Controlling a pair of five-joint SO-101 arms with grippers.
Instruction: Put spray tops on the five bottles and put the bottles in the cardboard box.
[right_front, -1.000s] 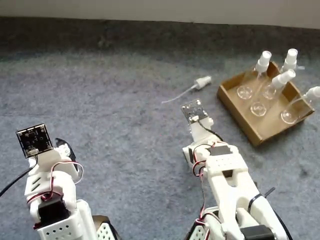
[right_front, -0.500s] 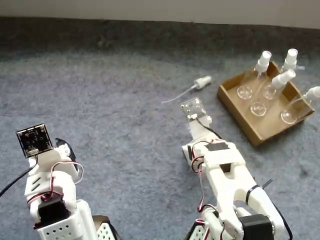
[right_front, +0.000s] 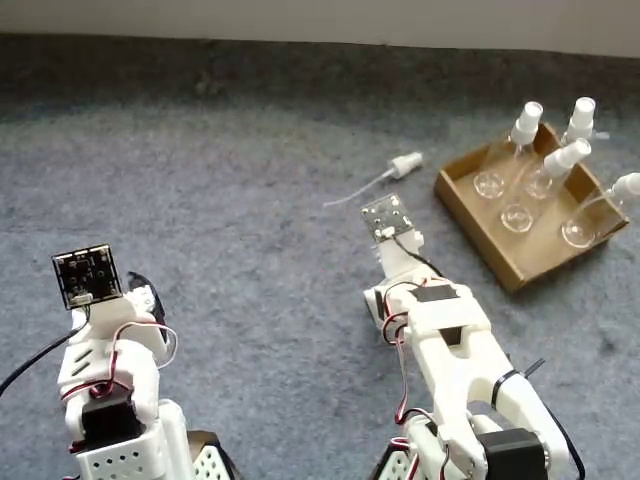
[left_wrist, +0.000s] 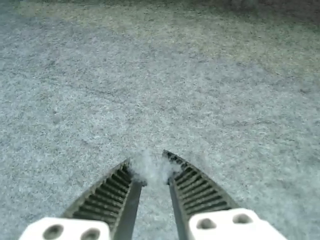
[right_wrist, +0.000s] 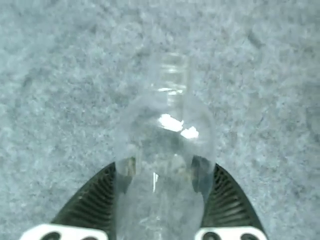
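The right gripper (right_wrist: 162, 166) is clamping the capless bottle (right_wrist: 167, 125); the left gripper (left_wrist: 150, 167) is hovering barely open, empty. Hold the neck steady, facing the spray top (right_front: 405, 165) at twelve o'clock.

No text, label, number or sign can be read here. The cardboard box (right_front: 478, 228), at about 2 o'clock on the table, has plain walls. The bottles (right_front: 516, 150) standing in it and the clear bottle (right_wrist: 165, 165) show no legible print. The small square boards (right_front: 90, 275) on the arms' wrists bear marks too small to make out.
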